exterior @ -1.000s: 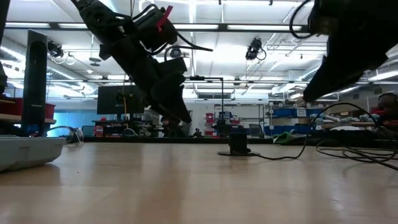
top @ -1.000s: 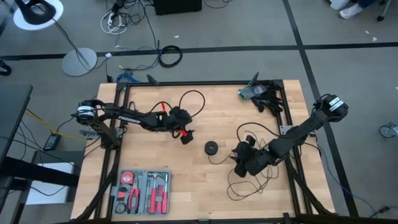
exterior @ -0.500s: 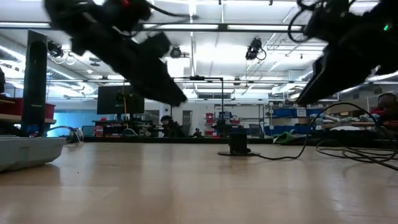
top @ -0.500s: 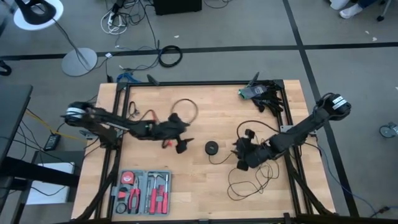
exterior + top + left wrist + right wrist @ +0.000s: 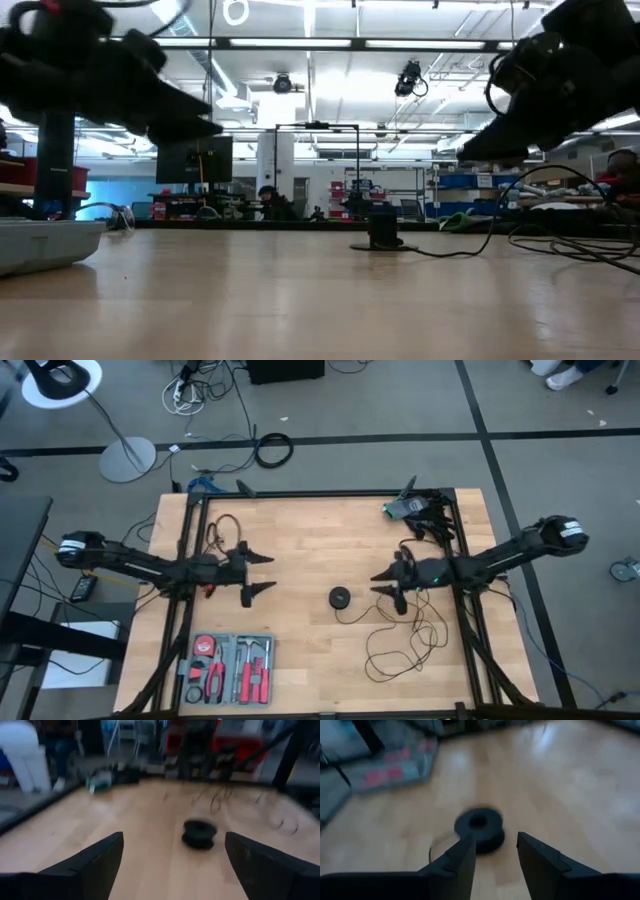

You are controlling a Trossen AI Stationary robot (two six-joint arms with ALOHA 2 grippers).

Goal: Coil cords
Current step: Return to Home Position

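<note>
On the left we've got the left gripper hanging above the table, fingers spread wide, nothing in them. Mid-table sits the round black puck, between the two grippers and touched by neither. Its black cord trails off to the right in loose loops on the wood. The right gripper hovers just right of the puck, fingers parted, empty.

Robotics workshop: ceiling strip lights, stocked shelves, monitor, wooden workbench, tool kit.
</note>
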